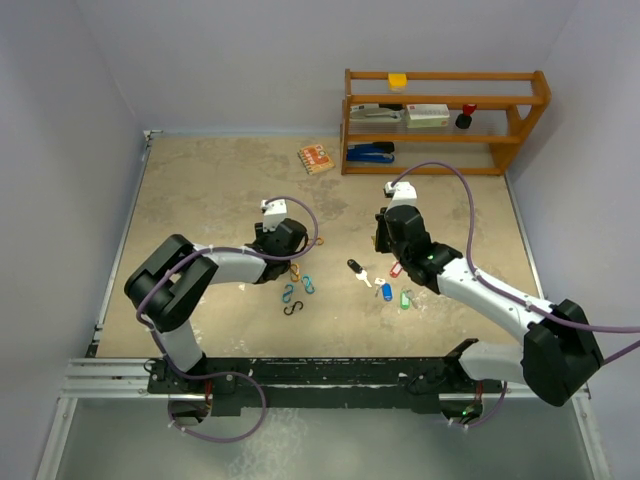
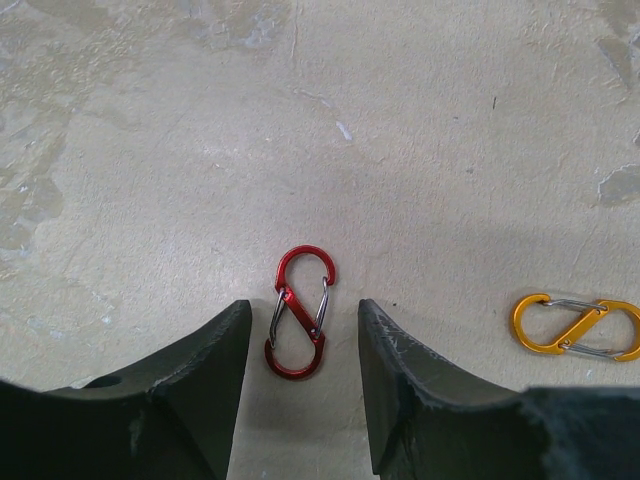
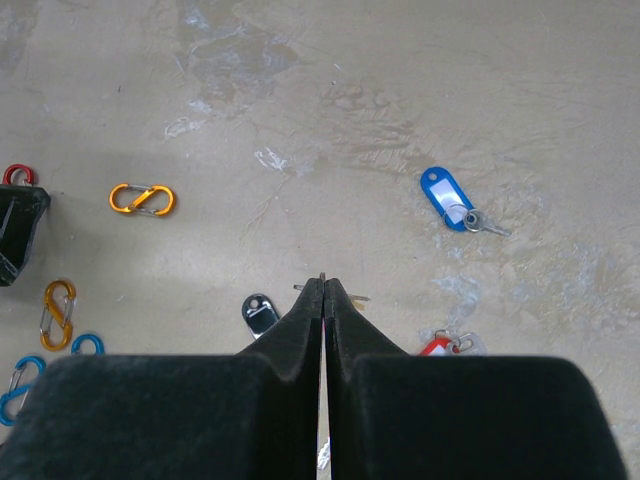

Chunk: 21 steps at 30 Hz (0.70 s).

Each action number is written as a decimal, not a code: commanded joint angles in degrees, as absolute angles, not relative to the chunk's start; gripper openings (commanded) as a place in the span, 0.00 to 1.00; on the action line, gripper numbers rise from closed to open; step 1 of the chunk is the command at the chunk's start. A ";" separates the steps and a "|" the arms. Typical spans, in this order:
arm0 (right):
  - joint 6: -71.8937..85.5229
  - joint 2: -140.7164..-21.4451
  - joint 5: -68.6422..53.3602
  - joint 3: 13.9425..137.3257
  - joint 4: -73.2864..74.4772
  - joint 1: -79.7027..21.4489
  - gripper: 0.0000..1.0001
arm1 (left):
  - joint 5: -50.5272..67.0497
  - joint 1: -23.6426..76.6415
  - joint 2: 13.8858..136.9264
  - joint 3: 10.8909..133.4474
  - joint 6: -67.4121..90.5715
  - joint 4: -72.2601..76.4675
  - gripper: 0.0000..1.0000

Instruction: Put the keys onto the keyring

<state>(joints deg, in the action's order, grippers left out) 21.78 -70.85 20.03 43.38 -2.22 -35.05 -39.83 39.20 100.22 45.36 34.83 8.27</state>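
Red clip [image 2: 299,312] between jaws of spread left end effector [image 2: 303,306] | right end effector [image 3: 323,284] pressed together

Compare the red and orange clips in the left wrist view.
The red clip points up the view; the orange clip lies crosswise. The red clip sits between the fingers of the left end effector, untouched; the orange clip lies outside them. Both are S-shaped with wire gates, flat on the table.

A red clip [image 2: 300,312], an orange clip [image 2: 578,327], a blue-tagged key [image 3: 447,198], mottled beige table [image 2: 150,150].
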 commanded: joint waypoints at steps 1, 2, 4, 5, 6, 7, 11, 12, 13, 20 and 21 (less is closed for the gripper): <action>21.27 -69.34 20.76 43.13 -2.90 -35.25 0.00 | -40.26 39.29 101.61 45.51 33.56 5.51 0.44; 21.27 -69.41 20.78 43.16 -2.92 -35.32 0.00 | -40.25 39.28 101.60 45.46 33.54 5.46 0.44; 21.22 -69.51 20.83 43.29 -2.98 -35.33 0.00 | -40.05 39.24 101.72 45.43 33.57 5.35 0.44; 21.22 -69.52 20.75 43.40 -2.99 -35.28 0.00 | -39.92 39.22 101.72 45.31 33.64 5.25 0.43; 21.26 -69.60 20.66 43.39 -2.99 -35.30 0.00 | -39.76 39.28 101.69 45.28 33.66 5.26 0.42; 21.26 -69.61 20.58 43.42 -2.94 -35.32 0.00 | -39.65 39.29 101.77 45.22 33.66 5.35 0.38; 21.27 -69.52 20.61 43.23 -2.82 -35.32 0.00 | -39.62 39.28 102.01 45.09 33.66 5.48 0.25; 21.27 -69.48 20.65 43.22 -2.89 -35.33 0.00 | -39.64 39.28 102.18 45.13 33.60 5.60 0.17; 21.23 -69.44 20.60 43.16 -2.90 -35.33 0.00 | -39.64 39.29 102.28 45.24 33.50 5.62 0.11; 21.01 -69.52 20.03 43.23 -2.81 -35.31 0.00 | -39.23 39.29 100.88 45.96 32.75 4.71 0.00; 20.93 -69.60 19.70 43.23 -2.81 -35.32 0.00 | -39.02 39.29 100.26 46.03 32.58 4.47 0.00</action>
<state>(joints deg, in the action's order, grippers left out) 21.76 -70.85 20.01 43.35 -2.20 -35.05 -39.88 39.20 100.62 45.56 34.28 8.58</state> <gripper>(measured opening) 0.005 0.022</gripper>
